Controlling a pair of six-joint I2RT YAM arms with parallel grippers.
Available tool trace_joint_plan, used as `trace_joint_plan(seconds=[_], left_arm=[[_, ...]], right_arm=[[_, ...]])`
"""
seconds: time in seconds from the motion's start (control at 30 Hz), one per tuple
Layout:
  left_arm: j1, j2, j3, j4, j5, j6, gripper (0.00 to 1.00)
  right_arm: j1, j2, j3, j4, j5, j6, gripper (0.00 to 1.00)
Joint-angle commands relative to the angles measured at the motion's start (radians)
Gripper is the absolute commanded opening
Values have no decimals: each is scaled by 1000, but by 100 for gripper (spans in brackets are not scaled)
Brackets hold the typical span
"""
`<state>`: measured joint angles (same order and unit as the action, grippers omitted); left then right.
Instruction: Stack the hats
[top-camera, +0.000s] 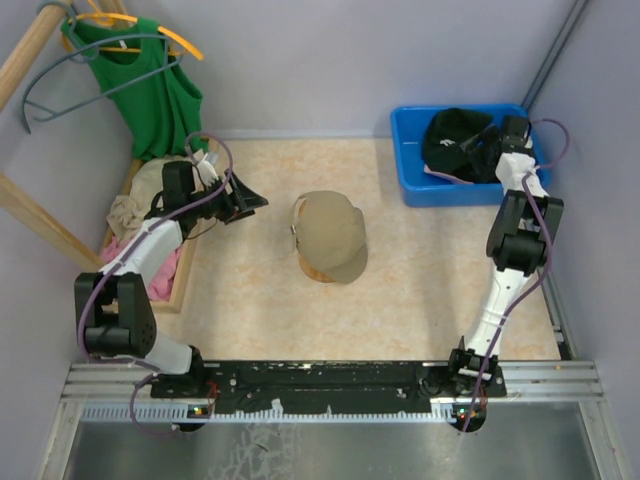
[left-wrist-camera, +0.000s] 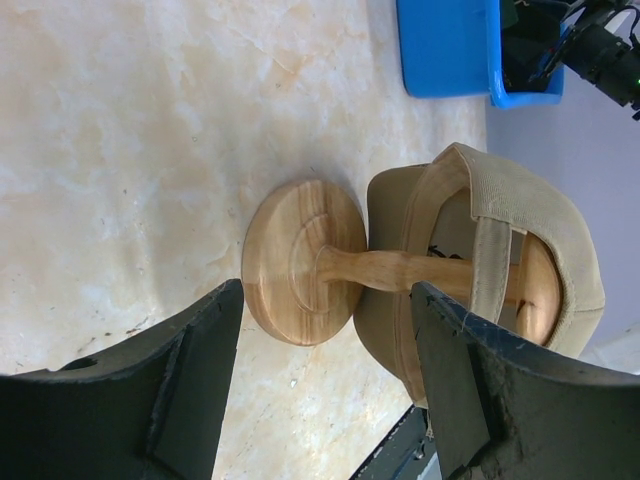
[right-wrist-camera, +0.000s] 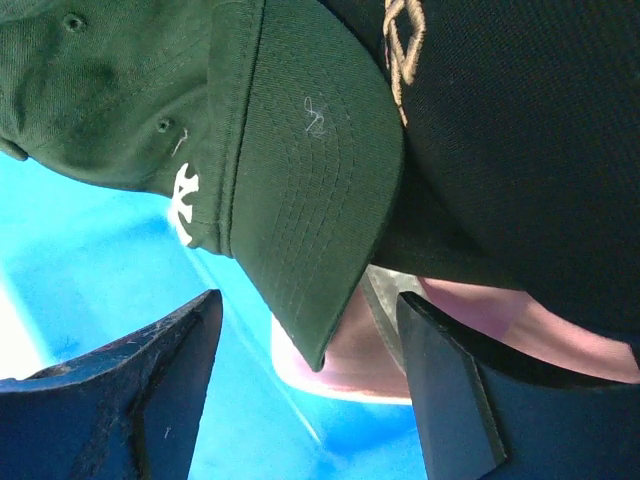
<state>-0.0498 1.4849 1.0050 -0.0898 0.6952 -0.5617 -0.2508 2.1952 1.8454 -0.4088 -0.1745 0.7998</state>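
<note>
The tan hat (top-camera: 332, 235) sits on a wooden stand (left-wrist-camera: 300, 262) in the middle of the table; it also shows in the left wrist view (left-wrist-camera: 520, 225). My left gripper (top-camera: 245, 203) is open and empty, left of the stand. The dark green hat (right-wrist-camera: 290, 190), the black hat with gold emblem (right-wrist-camera: 500, 120) and the pink hat (right-wrist-camera: 400, 345) lie piled in the blue bin (top-camera: 415, 180). The pink hat is mostly hidden under the others. My right gripper (top-camera: 478, 150) is open over the bin, its fingers (right-wrist-camera: 140, 390) either side of the green brim.
A green sleeveless top (top-camera: 150, 90) hangs on a hanger at the back left. A wooden tray (top-camera: 185, 270) with pink and cream cloths (top-camera: 135, 215) lies along the left side. The bin's wall (right-wrist-camera: 90, 270) is close under my right gripper.
</note>
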Motion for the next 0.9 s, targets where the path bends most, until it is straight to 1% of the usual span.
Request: trace_joint_plan(seconds=[0.0,0.13,0.3,0.37,0.47,0.6,0.7,0.73,0.87], left_arm=[[5,16,44,10,-2,-4,74],[5,26,58,1,-7,2,74],[5,34,75,-13,-12,8,74],[4,35,80,-19,-18,16,74],[5,38,85,-25,-21,21,74],[5,47,88,-26,-21,24,74],[5,54,91,-25,-20,23,74],[5,57,94,-23,-18,23,74],[4,74,107,-15,-7,22,74]], right_arm=[[3,-23,-62,180,-27,59,69],[7,-31,-139,286,-34,107,63],[19,-43,-201,367,-26,143,53],[23,-52,-225,404,-21,155,47],[25,-56,-235,430,-20,170,37],[26,-60,-227,430,-25,178,15],[25,-81,-223,420,-34,185,3],[24,-92,-220,416,-36,183,0],[14,-142,-196,388,-69,178,0]])
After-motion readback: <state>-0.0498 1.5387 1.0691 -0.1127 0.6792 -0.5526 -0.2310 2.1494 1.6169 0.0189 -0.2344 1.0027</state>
